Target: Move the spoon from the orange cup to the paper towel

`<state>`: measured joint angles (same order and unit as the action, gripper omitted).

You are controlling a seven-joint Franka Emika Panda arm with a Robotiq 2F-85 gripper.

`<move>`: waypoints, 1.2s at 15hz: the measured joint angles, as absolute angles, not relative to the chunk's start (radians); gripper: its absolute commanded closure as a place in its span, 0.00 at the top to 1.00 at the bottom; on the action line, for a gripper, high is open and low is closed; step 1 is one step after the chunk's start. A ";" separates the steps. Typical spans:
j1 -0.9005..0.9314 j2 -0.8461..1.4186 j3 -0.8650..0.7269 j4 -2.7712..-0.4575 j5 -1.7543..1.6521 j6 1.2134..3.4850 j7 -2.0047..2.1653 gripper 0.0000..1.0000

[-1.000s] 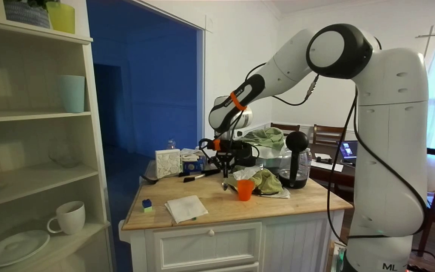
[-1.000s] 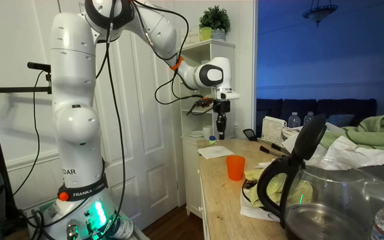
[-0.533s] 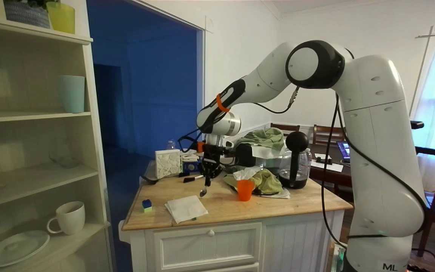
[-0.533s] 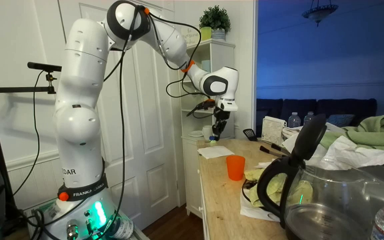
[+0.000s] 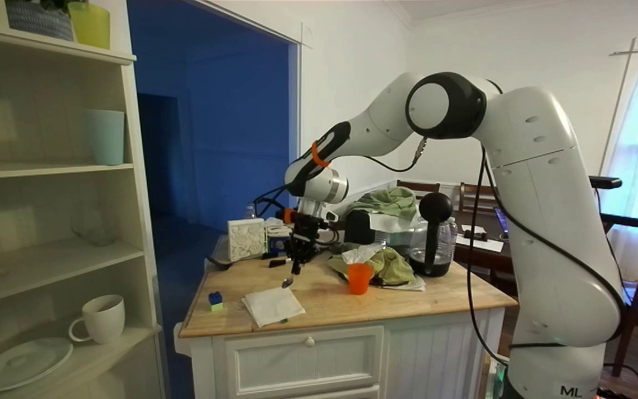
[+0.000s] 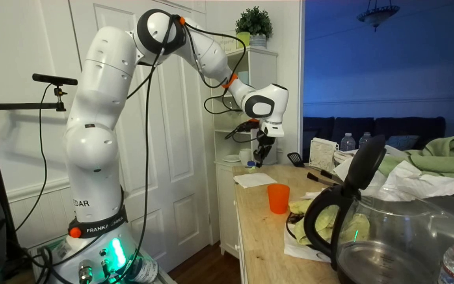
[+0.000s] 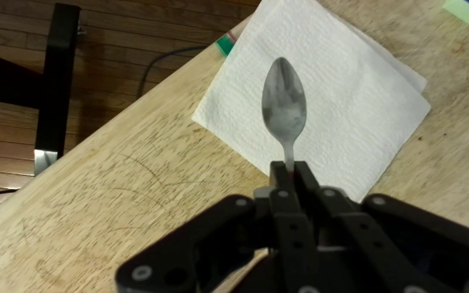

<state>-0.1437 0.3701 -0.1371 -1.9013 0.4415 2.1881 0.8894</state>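
Black fingers (image 7: pixel 278 175) pinch spoon (image 7: pixel 284 101); paper towel (image 7: pixel 350 106) near counter edge (image 7: pixel 110 134); orange cup (image 5: pixel 359 279) well apart

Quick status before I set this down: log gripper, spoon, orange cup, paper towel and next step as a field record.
gripper: closed on the handle of the spoon
spoon: bowl end overlaps the paper towel in the wrist view; height unclear
paper towel: flat on the wooden counter
orange cup: upright on the wooden counter, apart from the paper towel
next step: likely lower the spoon and release it
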 measured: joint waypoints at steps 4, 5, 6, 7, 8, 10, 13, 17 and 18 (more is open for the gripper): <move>-0.143 0.371 -0.137 -1.901 0.441 2.188 0.890 0.02; -0.143 0.375 -0.135 -1.901 0.449 2.188 0.890 0.02; -0.143 0.382 -0.132 -1.901 0.465 2.188 0.890 0.02; -0.143 0.390 -0.128 -1.901 0.483 2.187 0.890 0.02; -0.143 0.401 -0.123 -1.900 0.505 2.188 0.890 0.02; -0.143 0.427 -0.113 -1.897 0.554 2.189 0.890 0.02; -0.143 0.472 -0.104 -1.878 0.614 2.195 0.890 0.02; -0.143 0.531 -0.098 -1.837 0.667 2.213 0.889 0.02; -0.143 0.543 -0.098 -1.824 0.671 2.214 0.890 0.02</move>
<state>-0.1431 0.5427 -0.0981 -1.8244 0.6710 2.2135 0.8896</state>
